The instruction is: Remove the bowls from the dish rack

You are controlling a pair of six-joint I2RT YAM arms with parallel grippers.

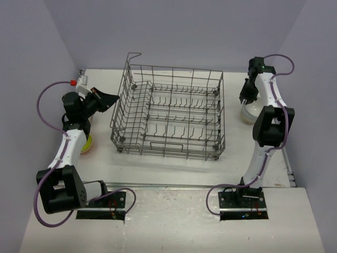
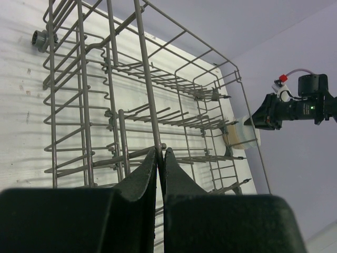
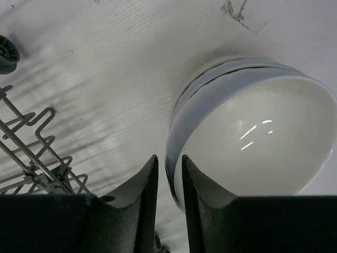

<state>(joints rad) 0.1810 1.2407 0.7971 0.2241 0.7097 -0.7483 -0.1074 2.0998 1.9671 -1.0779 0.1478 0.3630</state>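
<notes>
The grey wire dish rack (image 1: 168,113) stands mid-table with no bowl showing inside it. A stack of bowls (image 1: 251,112) sits on the table to its right, a white bowl (image 3: 253,142) on top. My right gripper (image 3: 169,157) reaches down over that stack. Its jaws stand slightly apart, astride the top bowl's near rim, with a gap on the left side. My left gripper (image 2: 161,150) is shut on the top wire of the rack's left wall (image 2: 147,95). A yellow-green bowl (image 1: 86,143) lies under the left arm.
A wheel and tines of the rack's corner (image 3: 31,153) show left of the right gripper. The stack of bowls (image 2: 243,136) lies close to the table's right edge and the side wall. A rail (image 1: 184,185) runs along the table's near edge.
</notes>
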